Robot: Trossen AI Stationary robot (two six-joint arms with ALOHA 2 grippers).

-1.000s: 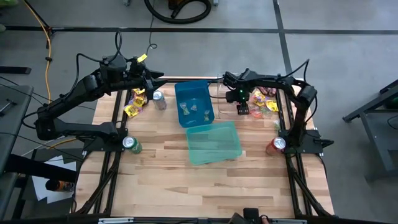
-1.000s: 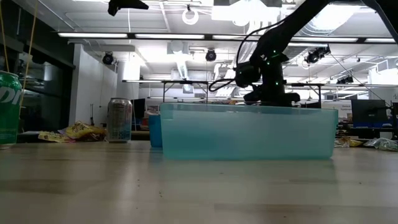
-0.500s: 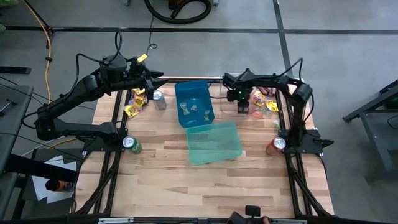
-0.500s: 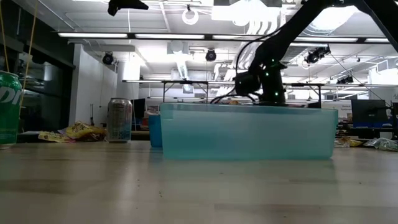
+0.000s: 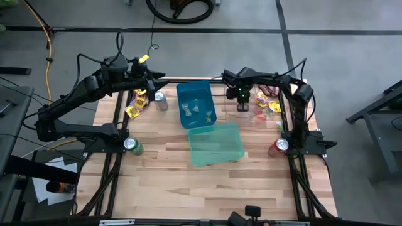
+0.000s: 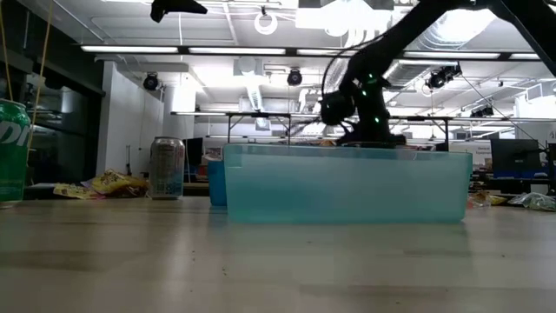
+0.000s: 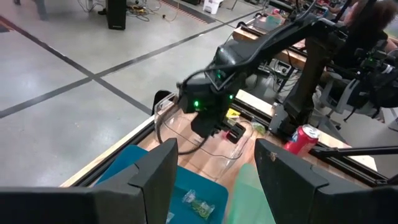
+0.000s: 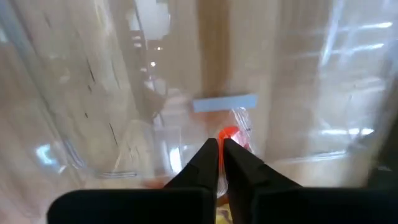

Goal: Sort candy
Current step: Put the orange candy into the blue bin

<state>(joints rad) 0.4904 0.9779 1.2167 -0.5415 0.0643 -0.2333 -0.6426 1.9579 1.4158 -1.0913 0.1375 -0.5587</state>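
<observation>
R hand pinching red candy, wrapper's long axis prob. along fingers

left gripper spread, raised | right gripper pinched, lowered

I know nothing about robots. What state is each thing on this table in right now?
left gripper: jaws open, empty.
right gripper: jaws shut on red candy, above clear tub.
blue bin: holds a few candies.
teal bin: looks empty.
silver can: upright.
green can: upright.
red can: upright.
</observation>
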